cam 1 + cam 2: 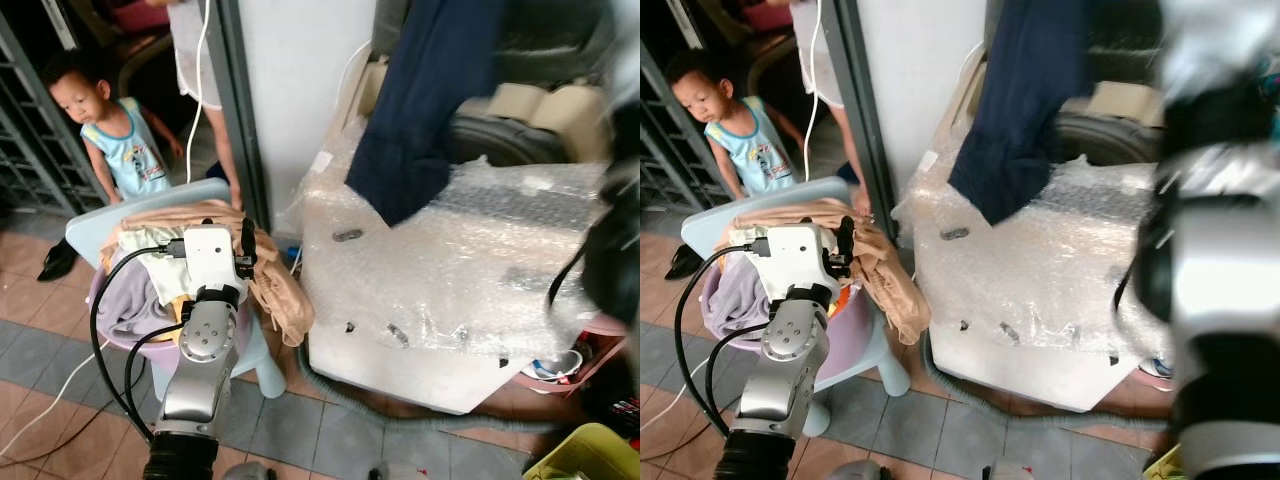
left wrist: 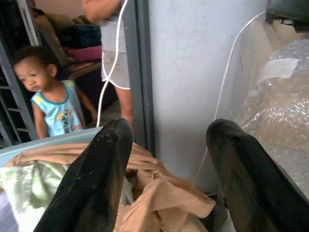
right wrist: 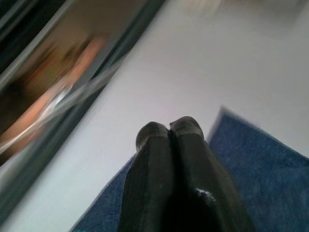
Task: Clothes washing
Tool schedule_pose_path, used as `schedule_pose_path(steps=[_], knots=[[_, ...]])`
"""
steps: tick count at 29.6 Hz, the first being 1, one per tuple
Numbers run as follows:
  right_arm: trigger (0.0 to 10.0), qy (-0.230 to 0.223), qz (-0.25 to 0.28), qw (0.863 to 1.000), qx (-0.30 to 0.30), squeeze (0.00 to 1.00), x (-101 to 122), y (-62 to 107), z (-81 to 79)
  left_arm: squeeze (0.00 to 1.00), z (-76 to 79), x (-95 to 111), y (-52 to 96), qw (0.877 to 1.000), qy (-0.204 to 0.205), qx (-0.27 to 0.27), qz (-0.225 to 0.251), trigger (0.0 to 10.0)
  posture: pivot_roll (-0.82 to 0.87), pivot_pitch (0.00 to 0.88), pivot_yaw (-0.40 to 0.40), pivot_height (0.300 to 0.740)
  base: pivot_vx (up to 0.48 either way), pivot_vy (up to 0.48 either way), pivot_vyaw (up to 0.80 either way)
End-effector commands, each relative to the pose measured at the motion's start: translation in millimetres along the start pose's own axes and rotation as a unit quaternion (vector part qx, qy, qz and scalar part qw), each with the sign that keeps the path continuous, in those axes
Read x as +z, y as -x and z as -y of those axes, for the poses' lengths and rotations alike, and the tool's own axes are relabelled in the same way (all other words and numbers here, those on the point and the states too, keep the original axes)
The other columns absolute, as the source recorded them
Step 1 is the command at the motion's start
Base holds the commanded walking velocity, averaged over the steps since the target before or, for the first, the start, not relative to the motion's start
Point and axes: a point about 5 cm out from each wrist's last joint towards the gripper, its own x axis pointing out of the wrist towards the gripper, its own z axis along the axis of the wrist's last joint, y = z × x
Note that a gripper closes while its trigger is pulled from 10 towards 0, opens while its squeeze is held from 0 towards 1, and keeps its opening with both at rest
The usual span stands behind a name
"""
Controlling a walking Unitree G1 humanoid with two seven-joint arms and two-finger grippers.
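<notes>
A dark blue garment hangs in the air over the washing machine, which is wrapped in bubble wrap. My right gripper is raised high and shut on the garment's blue cloth; its arm looms blurred at the right. The machine's dark drum opening lies behind the garment. At the left, my left gripper is open just above a tan garment that spills from a purple laundry basket on a light blue chair.
A child stands behind the chair, and another person is in the doorway. A grey hose runs on the tiled floor by the machine. A pink basin and a yellow basket sit at the lower right.
</notes>
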Motion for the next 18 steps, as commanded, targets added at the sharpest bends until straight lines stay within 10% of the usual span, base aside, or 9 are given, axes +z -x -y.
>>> schedule_pose_path(steps=[1,2,3,4,5,18], knots=[[10.0,-0.043,-0.014,0.998,0.047,0.0,-7.7,15.4,-25.2,0.0,-0.9,-0.8,2.2,1.0,-0.001,0.003,-0.002,10.0,-0.1,0.0,0.055,0.74,0.0,0.0,0.0],[10.0,-0.043,-0.014,0.998,0.047,0.0,-7.7,15.4,-25.2,0.0,-0.9,-0.8,2.2,1.0,-0.001,0.003,-0.002,10.0,-0.1,0.0,0.055,0.74,0.0,0.0,0.0],[10.0,-0.065,-0.028,0.995,0.064,0.44,-16.1,31.7,-42.2,0.0,-2.3,-1.9,3.0,1.0,-0.003,0.001,-0.005,10.0,-0.11,0.0,0.062,0.74,0.0,0.0,0.0],[10.0,-0.065,-0.028,0.995,0.064,0.44,-16.1,31.7,-42.2,0.0,-2.3,-1.9,3.0,1.0,-0.003,0.001,-0.005,10.0,-0.11,0.0,0.062,0.74,0.0,0.0,0.0],[10.0,-0.076,-0.034,0.994,0.069,1.0,-19.1,41.1,-50.9,0.0,-2.7,-2.5,3.4,1.0,-0.004,-0.001,-0.006,10.0,-0.11,0.0,0.067,0.74,0.0,0.0,0.0],[10.0,-0.193,-0.09,0.974,0.071,1.0,-18.6,96.8,-108.6,0.0,-1.7,-3.1,2.7,1.0,-0.001,0.001,-0.012,10.0,-0.11,0.0,0.075,0.74,0.0,0.0,0.0]])
